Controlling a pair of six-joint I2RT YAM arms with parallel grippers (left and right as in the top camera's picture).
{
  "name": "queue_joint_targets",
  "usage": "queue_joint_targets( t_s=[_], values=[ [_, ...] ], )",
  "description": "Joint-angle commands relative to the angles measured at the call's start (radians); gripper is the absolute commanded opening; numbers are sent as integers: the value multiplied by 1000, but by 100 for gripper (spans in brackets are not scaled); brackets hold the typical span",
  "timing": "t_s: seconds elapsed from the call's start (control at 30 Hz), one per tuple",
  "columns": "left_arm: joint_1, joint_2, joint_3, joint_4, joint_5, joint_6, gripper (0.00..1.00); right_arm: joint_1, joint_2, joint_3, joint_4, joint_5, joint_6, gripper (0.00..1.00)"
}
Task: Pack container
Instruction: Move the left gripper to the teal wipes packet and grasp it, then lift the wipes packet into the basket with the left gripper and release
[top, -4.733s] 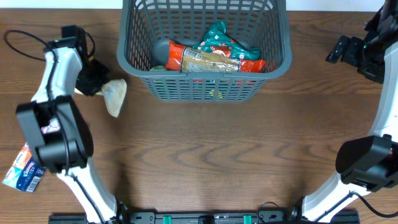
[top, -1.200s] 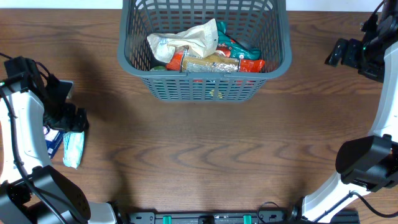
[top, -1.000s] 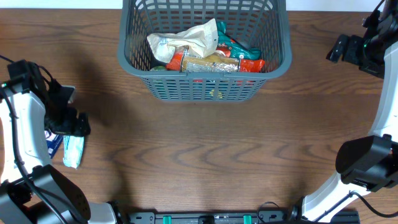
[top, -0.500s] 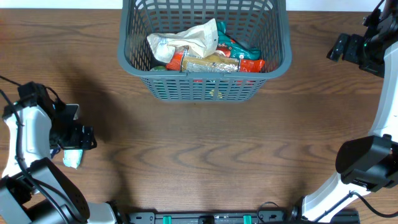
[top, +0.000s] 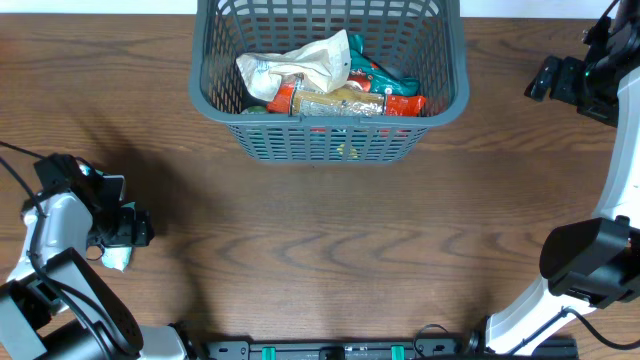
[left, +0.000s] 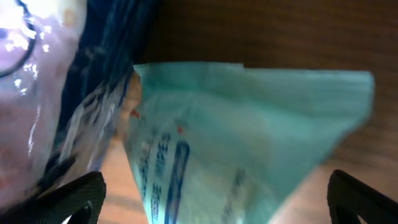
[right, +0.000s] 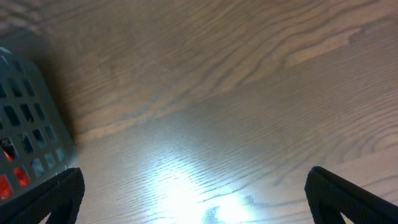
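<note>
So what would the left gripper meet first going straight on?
Most likely the teal wipes packet, which fills the left wrist view straight ahead of the open left gripper. A blue packet lies beside it; depth is unclear.

One basket (top: 330, 118); at least four packets (top: 300, 60) inside; two loose packets (left: 249, 143).

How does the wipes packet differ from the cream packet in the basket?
The wipes packet is pale teal; the cream packet is off-white and crumpled. The wipes packet lies on the table under the open left gripper; the cream packet sits atop other packets in the basket. Both are soft packets.
</note>
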Motion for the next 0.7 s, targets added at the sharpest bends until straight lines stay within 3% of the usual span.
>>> queue_joint_targets(
  t_s=[0.0,0.2,0.33,0.43,0.5,0.57,0.67],
  values=[
    [5,-4,-34,44,32,-14,92,-5,-13,-2,-5,6,-5,99],
    [5,-3,-55,92,137,-14,50,-5,-13,-2,-25,7,-5,99],
    [5,-4,-52,92,217,-16,33,-5,-13,-2,-32,7,-5,99],
    [-3,-8,-27,90,283,-98,20,-5,-13,-2,-39,6,-5,99],
    [-21,-22,17,66,285,-201,6,-5,-13,-2,-43,6,-5,99],
    [-48,-41,81,9,285,-269,6,-5,-13,-2,-43,6,-6,99],
    [-98,-76,212,-116,284,-281,6,-5,-13,-2,-44,6,-10,99]
  ],
)
